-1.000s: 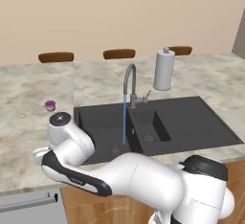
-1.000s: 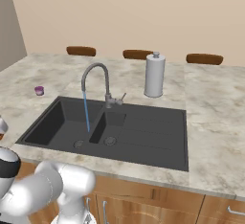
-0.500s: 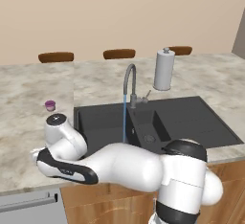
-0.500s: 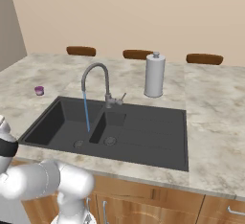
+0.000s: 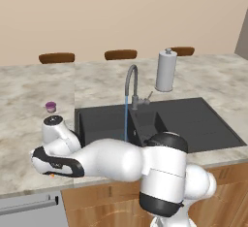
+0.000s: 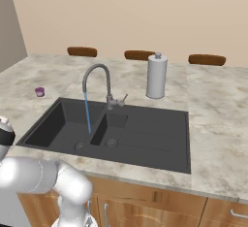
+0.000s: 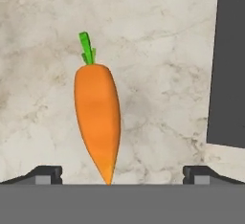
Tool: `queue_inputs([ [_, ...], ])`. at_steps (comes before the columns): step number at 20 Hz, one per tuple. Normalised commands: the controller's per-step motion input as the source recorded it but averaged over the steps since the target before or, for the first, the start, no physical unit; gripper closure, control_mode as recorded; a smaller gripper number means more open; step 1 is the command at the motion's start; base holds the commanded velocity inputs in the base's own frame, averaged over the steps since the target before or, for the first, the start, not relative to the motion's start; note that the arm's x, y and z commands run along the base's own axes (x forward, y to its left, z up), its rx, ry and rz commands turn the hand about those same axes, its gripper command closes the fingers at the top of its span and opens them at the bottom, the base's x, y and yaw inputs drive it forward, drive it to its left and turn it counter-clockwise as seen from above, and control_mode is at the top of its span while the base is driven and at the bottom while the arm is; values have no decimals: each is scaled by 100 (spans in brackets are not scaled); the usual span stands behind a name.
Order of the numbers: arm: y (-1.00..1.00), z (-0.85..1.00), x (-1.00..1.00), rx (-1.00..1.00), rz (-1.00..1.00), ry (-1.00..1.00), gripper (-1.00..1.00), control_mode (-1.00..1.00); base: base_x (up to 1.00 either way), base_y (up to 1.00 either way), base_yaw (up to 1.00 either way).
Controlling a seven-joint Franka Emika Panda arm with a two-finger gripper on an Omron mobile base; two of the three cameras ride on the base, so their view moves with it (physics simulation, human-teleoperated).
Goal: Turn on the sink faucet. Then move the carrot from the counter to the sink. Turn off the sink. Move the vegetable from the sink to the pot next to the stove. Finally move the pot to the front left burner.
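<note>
Lower now, open pincer (image 7: 122,176) astride carrot (image 7: 97,122) on counter (image 7: 158,50)

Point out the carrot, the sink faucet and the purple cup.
carrot (image 7: 97,122): hand view, mid-body.
sink faucet (image 6: 96,69): right base view, top of the gooseneck arch.
purple cup (image 5: 50,107): left base view, its side wall.

Orange carrot (image 7: 97,121) lies on marbled counter (image 7: 158,50); faucet (image 6: 97,83) runs.
</note>
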Motion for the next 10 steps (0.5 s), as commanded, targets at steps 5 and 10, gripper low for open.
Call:
queue_inputs([
  [5, 17, -25, 25, -1, -1, 5, -100, -100, 0, 0, 0],
  [10, 30, -30, 21, -2, 0, 5, -100, -100, 0, 0, 0],
])
